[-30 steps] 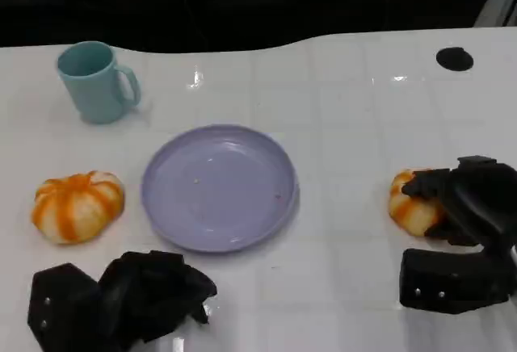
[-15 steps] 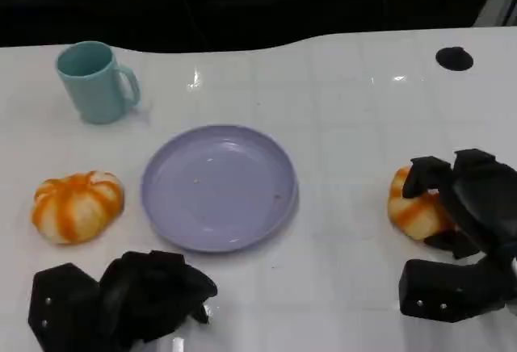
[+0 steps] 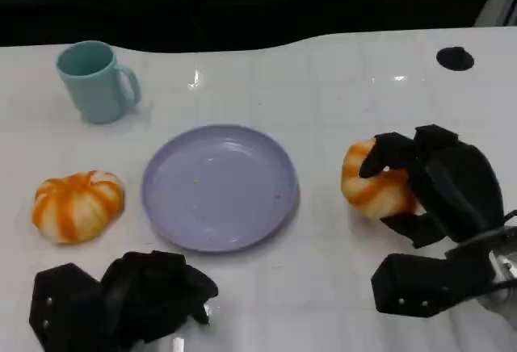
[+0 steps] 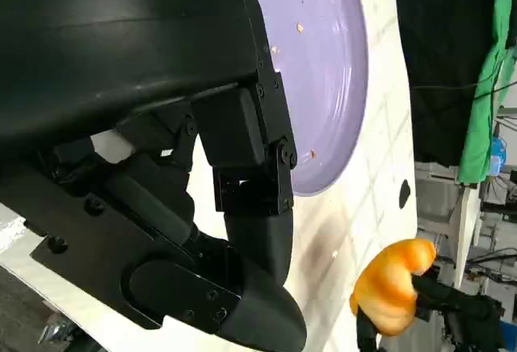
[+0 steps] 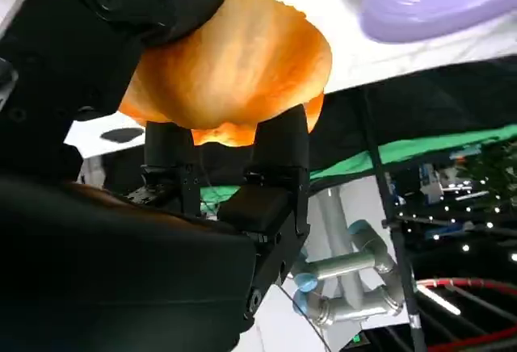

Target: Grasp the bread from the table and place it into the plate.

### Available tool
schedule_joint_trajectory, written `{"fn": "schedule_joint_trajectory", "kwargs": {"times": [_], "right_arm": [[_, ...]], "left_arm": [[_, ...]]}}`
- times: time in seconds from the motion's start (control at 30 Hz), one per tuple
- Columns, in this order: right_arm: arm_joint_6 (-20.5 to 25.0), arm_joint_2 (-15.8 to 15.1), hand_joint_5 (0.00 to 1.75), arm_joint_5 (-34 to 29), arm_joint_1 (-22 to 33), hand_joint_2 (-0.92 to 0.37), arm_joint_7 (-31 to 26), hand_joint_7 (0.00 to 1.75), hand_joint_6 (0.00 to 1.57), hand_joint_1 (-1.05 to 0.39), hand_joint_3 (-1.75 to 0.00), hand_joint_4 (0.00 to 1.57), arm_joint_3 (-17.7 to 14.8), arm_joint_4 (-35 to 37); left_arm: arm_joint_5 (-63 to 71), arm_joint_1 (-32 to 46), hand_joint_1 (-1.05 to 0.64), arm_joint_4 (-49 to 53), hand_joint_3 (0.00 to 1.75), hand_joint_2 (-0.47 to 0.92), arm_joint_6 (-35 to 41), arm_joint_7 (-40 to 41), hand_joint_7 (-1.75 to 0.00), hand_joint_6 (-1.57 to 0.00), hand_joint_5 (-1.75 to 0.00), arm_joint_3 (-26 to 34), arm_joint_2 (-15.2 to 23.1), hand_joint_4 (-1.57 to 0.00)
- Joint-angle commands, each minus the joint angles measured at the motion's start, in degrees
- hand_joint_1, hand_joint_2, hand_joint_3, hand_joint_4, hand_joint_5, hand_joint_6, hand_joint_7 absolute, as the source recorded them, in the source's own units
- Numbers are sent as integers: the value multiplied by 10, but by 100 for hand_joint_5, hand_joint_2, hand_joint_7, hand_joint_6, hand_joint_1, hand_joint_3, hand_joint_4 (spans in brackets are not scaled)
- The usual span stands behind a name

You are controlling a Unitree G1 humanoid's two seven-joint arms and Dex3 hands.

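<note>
1. Your right robot hand holds the bread, fingers wrapped over its top and its near side. It sits right of the plate, apart from the rim, and seems lifted off the surface. That is a judgement from the right wrist view, where the bread shows with fingers under it.
2. Carry it left, high enough to pass the raised rim; a low pass may nudge the plate.
3. Stop over the plate's middle, not its right edge, so the rounded bread cannot roll out.
4. Lower until it rests, then spread the fingers and lift straight up.
5. Leave the left robot hand where it is, curled in on nothing near the plate's near-left edge.
6. Ignore the other bread at left and the mug far left.
</note>
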Motion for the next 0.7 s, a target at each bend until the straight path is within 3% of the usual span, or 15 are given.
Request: {"fn": "schedule_joint_trajectory", "kwargs": {"times": [0.03, 0.23, 0.57, 0.7], "right_arm": [[-7, 16, 175, 16, -10, -20, 15, 158, 86, -1, -145, 101, -10, -17], [-18, 46, 175, 13, -40, -17, 28, 164, 83, -5, -152, 102, -2, 0], [-50, 108, 175, 7, -99, -22, 12, 159, 84, -8, -147, 99, 23, 85], [-66, 134, 175, 4, -128, -24, -4, 166, 80, -7, -143, 99, 32, 134]], "left_arm": [[4, 3, -105, 4, 25, 64, -2, 0, -43, -151, -152, 2, 6, -89], [3, -4, -105, 18, 24, 63, -6, -3, -42, -151, -151, 3, 6, -90], [7, 1, -105, 21, 24, 63, -15, -2, -42, -151, -151, -4, 6, -91], [4, 7, -105, 14, 24, 64, -14, -4, -42, -151, -150, -5, 6, -90]]}}
